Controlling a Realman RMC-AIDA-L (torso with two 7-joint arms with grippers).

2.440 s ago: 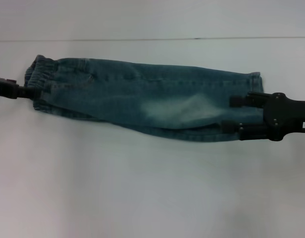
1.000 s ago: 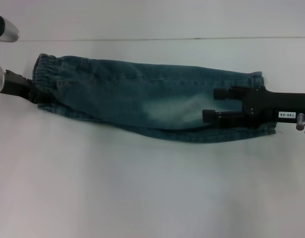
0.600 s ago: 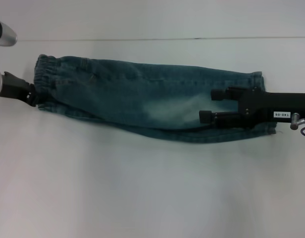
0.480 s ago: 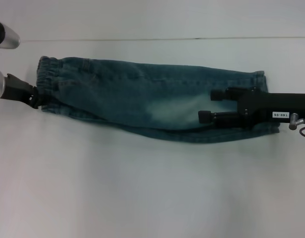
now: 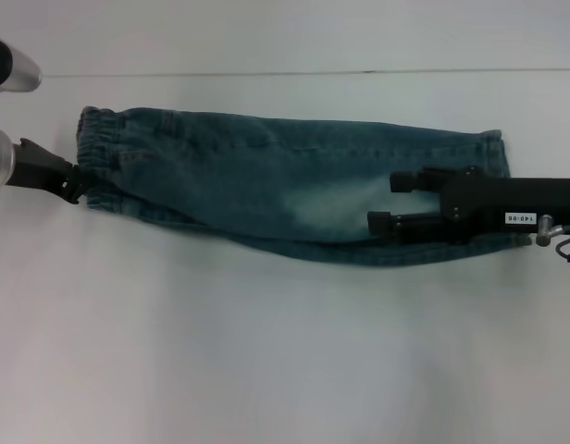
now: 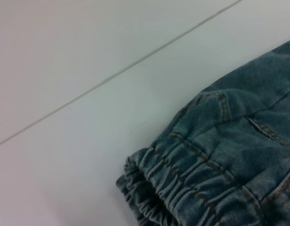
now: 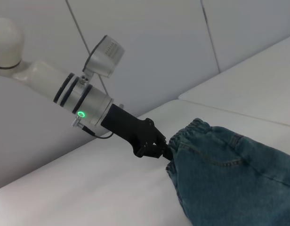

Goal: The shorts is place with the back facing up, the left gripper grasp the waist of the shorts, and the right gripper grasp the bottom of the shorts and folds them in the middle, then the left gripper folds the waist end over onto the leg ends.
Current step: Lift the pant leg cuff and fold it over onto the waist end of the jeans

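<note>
Already folded lengthwise into a long narrow band, the shorts [image 5: 285,185] lie on the white table [image 5: 285,351], toward its far side. They are faded blue-green denim, soft and a little rumpled, with tan stitching and a pale worn patch near the middle. The waistband [image 6: 182,188] is gathered elastic, ruffled into small pleats; the leg ends [image 5: 493,153] are flat hemmed cuffs. The long axis runs left to right, waist pointing left and cuffs pointing right, with the near edge sagging slightly toward the middle.

At the left end the left gripper [image 5: 74,180], a black claw on a silver and white arm, meets the edge of the waistband; in the right wrist view its tips [image 7: 165,151] are pinched together on the gathered cloth. The right gripper [image 5: 387,201], black with a small white label [image 5: 519,218], lies over the cuff end, its two knobbed fingers [image 5: 401,181] spread apart and stretched leftward above the denim, grasping nothing; it hides part of the cuffs from the head view.

A thin dark seam [image 5: 313,72] crosses the table beyond the shorts, parallel to them. Pale wall panels [image 7: 149,42] rise behind the left arm.
</note>
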